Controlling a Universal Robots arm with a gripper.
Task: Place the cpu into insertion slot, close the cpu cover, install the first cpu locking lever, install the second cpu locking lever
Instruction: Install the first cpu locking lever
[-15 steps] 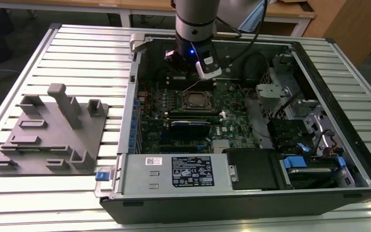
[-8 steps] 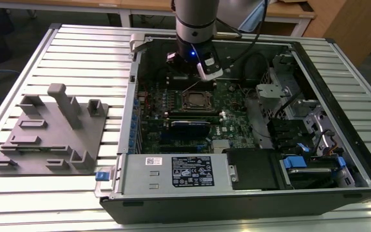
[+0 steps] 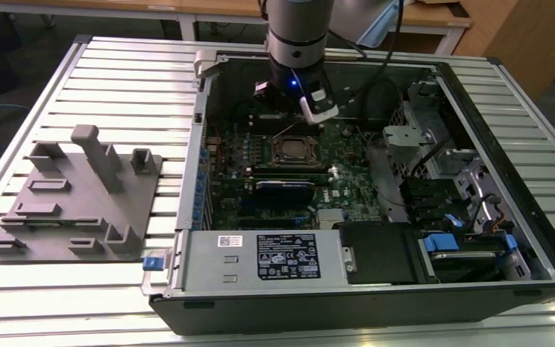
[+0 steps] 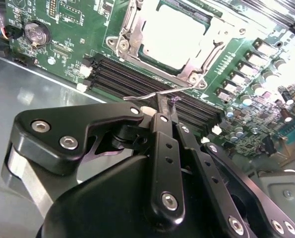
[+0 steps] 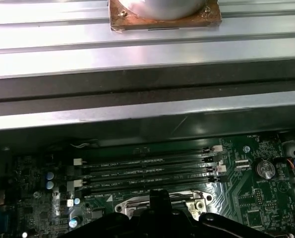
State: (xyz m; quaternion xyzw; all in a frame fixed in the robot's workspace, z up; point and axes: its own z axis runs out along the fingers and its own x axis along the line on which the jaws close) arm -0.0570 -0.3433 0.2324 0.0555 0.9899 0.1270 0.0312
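The cpu point(image 4: 174, 37) lies flat in the insertion slot point(image 3: 292, 150) on the green board, its silver top showing through the window of the cpu cover point(image 4: 130, 34). The cover is folded down over it. A thin wire locking lever point(image 4: 187, 88) rises at an angle from the socket's corner, above the memory slots. My gripper point(image 4: 163, 101) is shut on the bent end of this lever. In the exterior view the gripper point(image 3: 302, 119) hangs just behind the socket inside the open case. In the first wrist view the socket's edge point(image 5: 157, 203) shows beside the dark gripper body.
Long black memory slots point(image 4: 137, 79) run beside the socket. A coin battery point(image 4: 35, 33) sits on the board. The case walls point(image 3: 205, 108), the power supply point(image 3: 258, 256) and the drive bays point(image 3: 451, 195) hem the board in. A grey fixture plate point(image 3: 75, 195) lies at the exterior view's left.
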